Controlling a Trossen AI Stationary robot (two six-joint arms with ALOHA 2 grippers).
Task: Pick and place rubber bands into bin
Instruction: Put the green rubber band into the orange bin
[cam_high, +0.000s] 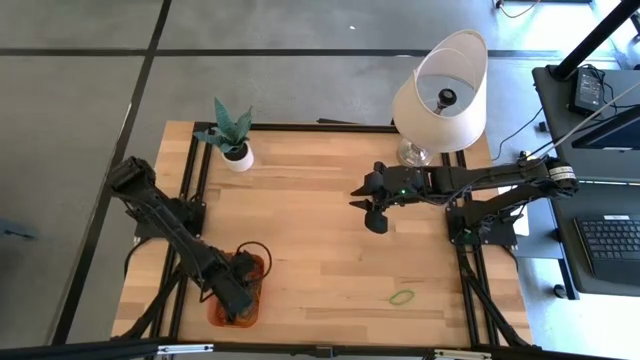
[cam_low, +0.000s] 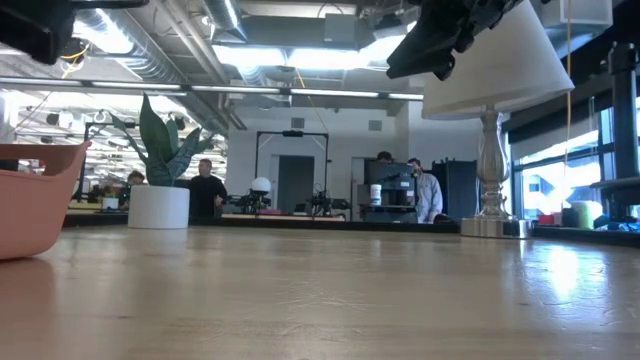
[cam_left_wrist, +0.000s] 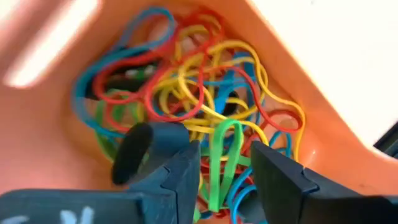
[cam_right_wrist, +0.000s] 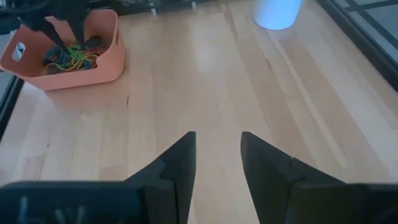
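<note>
The orange bin (cam_high: 262, 268) stands at the table's near left. It holds a tangle of rubber bands (cam_left_wrist: 186, 81) in yellow, red, blue and green. My left gripper (cam_left_wrist: 225, 155) reaches down into the bin (cam_left_wrist: 56, 124), open. A folded green rubber band (cam_left_wrist: 225, 134) lies on the pile between its fingers, which stand apart from it on either side. Another green rubber band (cam_high: 402, 297) lies flat on the wood at the near right. My right gripper (cam_high: 368, 205) hangs open above the table's middle, with nothing between its fingers (cam_right_wrist: 217, 140).
A white pot with a green plant (cam_high: 232, 140) stands at the far left and a lamp with a white shade (cam_high: 440, 95) at the far right. Bare wood (cam_right_wrist: 205, 74) lies between the bin (cam_right_wrist: 81, 71) and the right gripper.
</note>
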